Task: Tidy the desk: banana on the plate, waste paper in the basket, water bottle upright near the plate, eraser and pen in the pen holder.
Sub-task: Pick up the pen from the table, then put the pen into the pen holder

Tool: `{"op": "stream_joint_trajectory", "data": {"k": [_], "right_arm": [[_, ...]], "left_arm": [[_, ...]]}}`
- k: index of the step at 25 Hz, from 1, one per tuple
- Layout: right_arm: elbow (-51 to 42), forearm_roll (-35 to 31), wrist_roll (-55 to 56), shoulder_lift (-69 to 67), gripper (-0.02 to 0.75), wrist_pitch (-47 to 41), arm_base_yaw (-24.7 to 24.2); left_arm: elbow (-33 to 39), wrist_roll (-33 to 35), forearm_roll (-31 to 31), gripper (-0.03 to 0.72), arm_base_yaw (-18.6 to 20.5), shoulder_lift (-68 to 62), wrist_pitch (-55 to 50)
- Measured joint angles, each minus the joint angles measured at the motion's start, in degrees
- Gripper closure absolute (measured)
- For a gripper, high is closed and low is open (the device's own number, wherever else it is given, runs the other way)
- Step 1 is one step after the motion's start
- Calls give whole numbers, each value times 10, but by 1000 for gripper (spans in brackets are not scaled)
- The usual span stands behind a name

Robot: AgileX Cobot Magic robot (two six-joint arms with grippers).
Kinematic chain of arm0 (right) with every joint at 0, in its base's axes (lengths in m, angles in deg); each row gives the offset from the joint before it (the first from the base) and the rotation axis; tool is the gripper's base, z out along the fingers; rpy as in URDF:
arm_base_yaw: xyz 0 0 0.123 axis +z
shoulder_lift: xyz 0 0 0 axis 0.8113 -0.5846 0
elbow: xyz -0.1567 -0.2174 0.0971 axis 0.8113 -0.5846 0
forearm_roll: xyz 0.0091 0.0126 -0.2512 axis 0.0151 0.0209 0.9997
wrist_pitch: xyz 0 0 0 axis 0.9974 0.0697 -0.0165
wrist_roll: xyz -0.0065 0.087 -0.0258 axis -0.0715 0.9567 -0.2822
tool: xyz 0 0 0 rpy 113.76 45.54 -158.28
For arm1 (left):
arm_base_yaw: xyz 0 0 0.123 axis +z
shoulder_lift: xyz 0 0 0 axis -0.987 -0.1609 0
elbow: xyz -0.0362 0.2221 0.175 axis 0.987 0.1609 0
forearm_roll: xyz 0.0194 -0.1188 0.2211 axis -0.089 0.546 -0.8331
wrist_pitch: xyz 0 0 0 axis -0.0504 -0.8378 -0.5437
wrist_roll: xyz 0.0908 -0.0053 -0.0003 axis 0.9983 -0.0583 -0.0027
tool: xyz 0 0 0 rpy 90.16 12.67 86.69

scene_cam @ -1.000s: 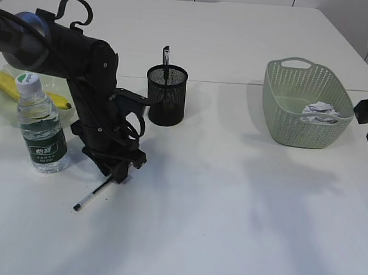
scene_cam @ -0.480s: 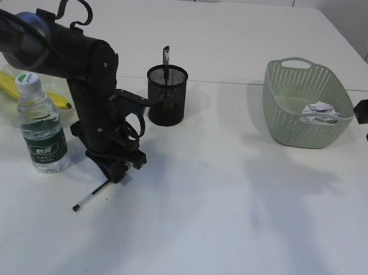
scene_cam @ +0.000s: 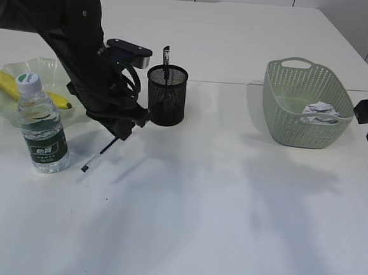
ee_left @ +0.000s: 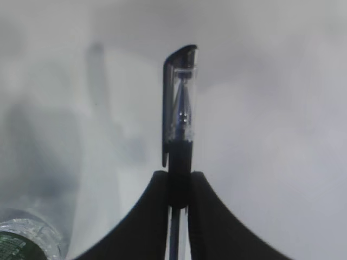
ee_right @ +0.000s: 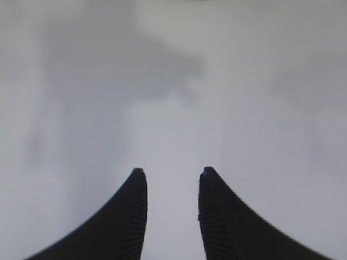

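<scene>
left gripper: left gripper (ee_left: 179, 189) clenched on the pen (scene_cam: 100, 153), lifted clear of the desk (scene_cam: 215, 229), just left of the pen holder (scene_cam: 166, 95)
grip point: pinched at the capped end; wrist view shows the clear cap (ee_left: 181, 97) sticking out past the fingertips, hanging down-left toward the near side, barrel running back up behind the fingers
right gripper: right gripper (ee_right: 169, 176) parted, nothing between the tips, parked at far right beside the basket (scene_cam: 305, 102)
pen holder: upright, centre-left, already holds one pen standing in it
banana: banana (scene_cam: 3, 82) on the plate (scene_cam: 46, 69), far left
bottle: bottle (scene_cam: 41, 126) upright, near side of the plate, close to the hanging pen tip
paper: crumpled paper (scene_cam: 318, 113) inside the basket
eraser: not visible; may be in the holder, cannot tell
risk 1: pen held near one end, so it can pivot or slip in the jaws during the swing
risk 2: the low tip can clip the bottle or drag on the desk if the arm moves sideways before rising
risk 3: slanted pen can hit the holder rim or the pen already inside, tipping the light mesh cup
risk 4: letting go before the tip is inside the rim drops the pen back on the desk
</scene>
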Motion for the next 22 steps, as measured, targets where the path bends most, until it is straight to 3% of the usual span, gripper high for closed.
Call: {"op": "stream_joint_trajectory", "data": {"k": [11,22], "right_arm": [[0,0,0,0,489,-6,0],[0,0,0,0,489,-16,0]], "left_arm": [[0,8,30,655,0,35,125],[0,16,63,655,0,35,355]]}}
